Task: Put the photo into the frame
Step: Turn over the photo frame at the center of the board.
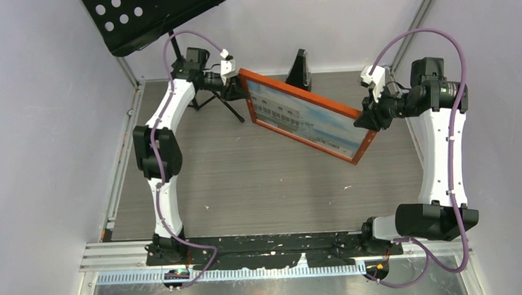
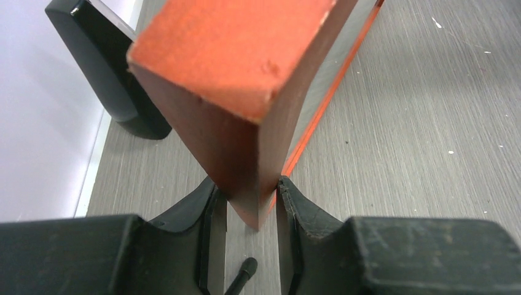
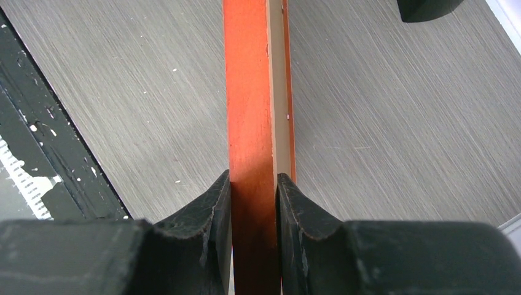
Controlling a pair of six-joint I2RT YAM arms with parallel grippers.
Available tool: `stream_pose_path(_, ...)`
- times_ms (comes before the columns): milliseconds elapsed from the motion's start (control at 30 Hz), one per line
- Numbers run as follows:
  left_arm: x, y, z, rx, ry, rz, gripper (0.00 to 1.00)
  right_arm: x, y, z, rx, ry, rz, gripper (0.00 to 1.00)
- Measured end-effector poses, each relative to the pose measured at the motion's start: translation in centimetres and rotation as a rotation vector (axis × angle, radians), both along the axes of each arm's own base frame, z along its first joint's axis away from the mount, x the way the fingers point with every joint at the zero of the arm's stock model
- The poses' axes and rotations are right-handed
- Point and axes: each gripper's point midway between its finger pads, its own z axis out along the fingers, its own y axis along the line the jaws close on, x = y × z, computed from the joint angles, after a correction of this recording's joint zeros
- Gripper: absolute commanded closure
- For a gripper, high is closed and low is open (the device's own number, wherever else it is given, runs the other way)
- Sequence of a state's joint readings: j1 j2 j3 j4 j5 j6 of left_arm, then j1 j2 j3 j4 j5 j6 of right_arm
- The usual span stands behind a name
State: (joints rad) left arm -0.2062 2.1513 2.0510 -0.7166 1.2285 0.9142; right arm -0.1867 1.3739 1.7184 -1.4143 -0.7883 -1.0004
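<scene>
We judge the main step done: the paper print of a white building under blue sky (image 1: 306, 116) sits inside the thin copper-orange wooden picture frame (image 3: 249, 123), its picture side towards the arm bases. The frame stands on edge over the far half of the grey wood-grain tabletop (image 1: 246, 181), held between the two arms. The left gripper (image 2: 249, 187) has both pads against the faces of the frame's left corner, so we read it as clamped there. The right gripper (image 3: 253, 181) is clamped on the frame's right edge. What seems left is to set the frame down or stand it up, and perhaps to close its back. The back itself is hidden from us. The right wrist view shows a pale beige layer behind the orange edge, but we cannot tell whether that is a fitted backing board. Nor can we tell whether the frame's lower edge touches the tabletop or hangs above it.
</scene>
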Motion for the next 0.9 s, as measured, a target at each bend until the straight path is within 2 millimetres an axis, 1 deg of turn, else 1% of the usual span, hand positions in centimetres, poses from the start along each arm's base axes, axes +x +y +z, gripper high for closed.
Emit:
stream_pose_path(100,-0.3,0.3,0.0,0.011,0.001,0.010,1.00,0.0,0.1,0.0,-0.003,-0.002,0.005,0.94)
stream_pose_path(233,-0.9,0.6,-0.1,0.027,0.005,0.024,1.00,-0.1,0.0,0.0,-0.006,-0.002,0.010,0.95)
stream_pose_path(433,-3.0,1.6,-0.1,0.064,0.019,0.077,1.00,-0.6,0.1,-0.1,-0.012,0.006,0.023,0.95)
stream_pose_path(567,-4.9,2.4,-0.1,0.080,0.029,0.134,1.00,-1.2,0.3,0.0,-0.013,0.011,0.035,0.95)
stream_pose_path(667,-6.5,3.1,-0.1,0.086,0.054,0.186,1.00,-2.0,0.6,0.1,-0.009,0.021,0.039,0.95)
stream_pose_path(900,-10.9,4.1,-0.2,0.084,0.092,0.265,1.00,-4.8,1.2,0.8,-0.007,0.031,0.048,0.94)
